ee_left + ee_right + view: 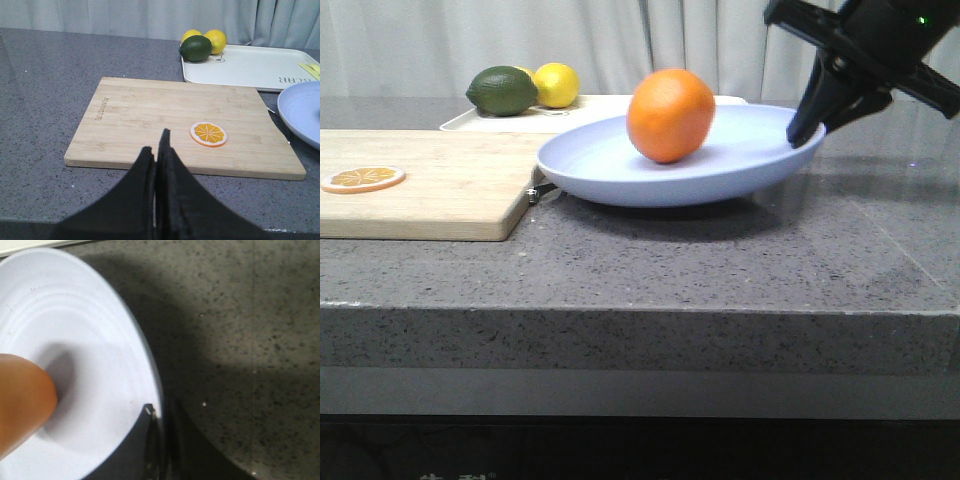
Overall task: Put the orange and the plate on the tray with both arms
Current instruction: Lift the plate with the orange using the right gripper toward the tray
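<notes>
Orange (670,114), one, on one plate (620,170) pinched at 3 o'clock rim by right pincer (807,128), tilted above bare desk (720,260); left pincer (156,150) pressed together; one tray (250,67) at 12.

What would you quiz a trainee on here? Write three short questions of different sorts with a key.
1. True or false: the orange sits on the plate.
2. Multiple choice: where does the right gripper grip the plate? A) the rim on the robot's right side B) the middle C) the rim next to the cutting board
3. Fill in: the orange slice lies on the ____.

Key: 1 true. 2 A; the right wrist view shows the fingers pinching the rim. 3 cutting board.
</notes>
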